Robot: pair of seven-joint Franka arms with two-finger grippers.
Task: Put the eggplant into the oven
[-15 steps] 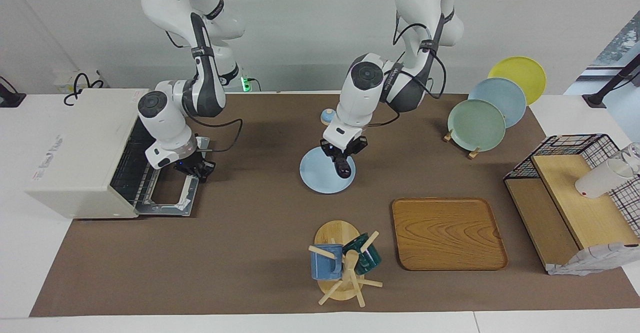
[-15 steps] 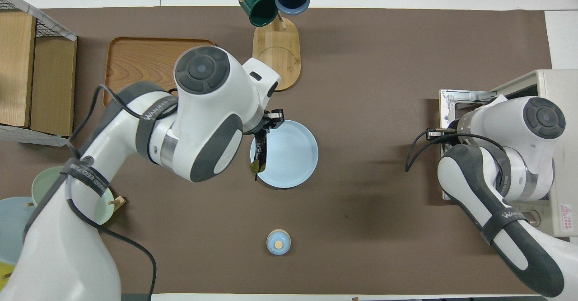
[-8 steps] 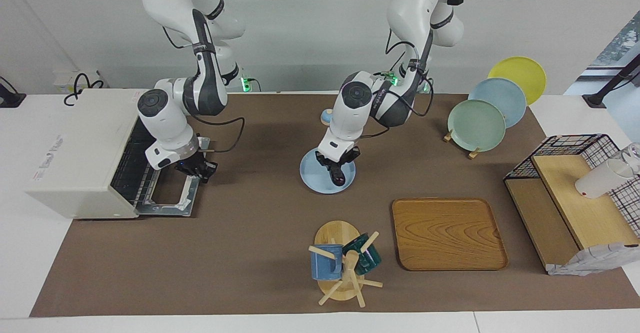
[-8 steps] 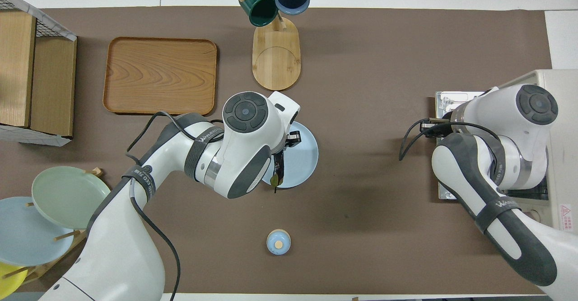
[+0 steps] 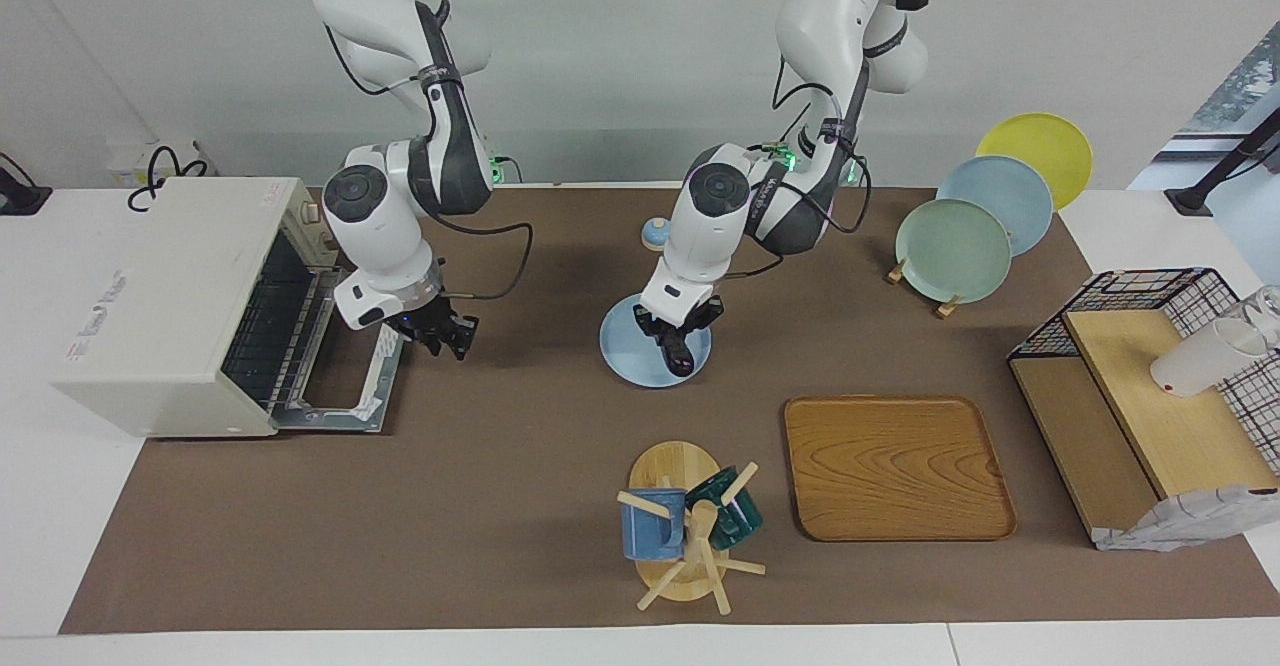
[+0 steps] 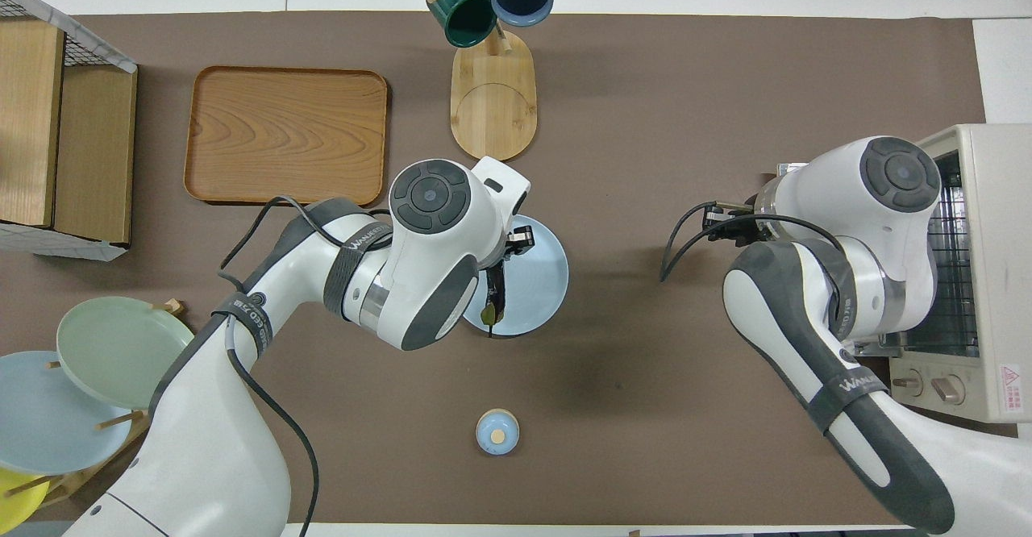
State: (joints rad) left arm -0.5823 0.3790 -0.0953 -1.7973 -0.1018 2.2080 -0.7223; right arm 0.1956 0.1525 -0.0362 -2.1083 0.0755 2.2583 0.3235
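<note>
The eggplant (image 5: pixel 681 354) is dark and slender and lies about level, stem toward the robots, in my left gripper (image 5: pixel 678 332), which is opening to let it go low over a light blue plate (image 5: pixel 625 351) at the table's middle. In the overhead view the eggplant (image 6: pixel 493 299) shows over the plate (image 6: pixel 538 271), at the edge toward the left arm's end. The off-white oven (image 5: pixel 150 286) stands at the right arm's end with its door (image 5: pixel 335 401) folded down flat and the wire rack showing. My right gripper (image 5: pixel 447 338) is open and empty, just above the mat beside the open door.
A mug rack (image 5: pixel 680 531) with a blue and a green mug, and a wooden tray (image 5: pixel 895 466), lie farther from the robots than the plate. A small blue lidded pot (image 5: pixel 655 234) is nearer. Upright plates (image 5: pixel 955 246) and a wire-and-wood shelf (image 5: pixel 1130 406) stand toward the left arm's end.
My left gripper has come down over the plate with the eggplant in it. My right gripper has drawn away from the oven door toward the table's middle.
</note>
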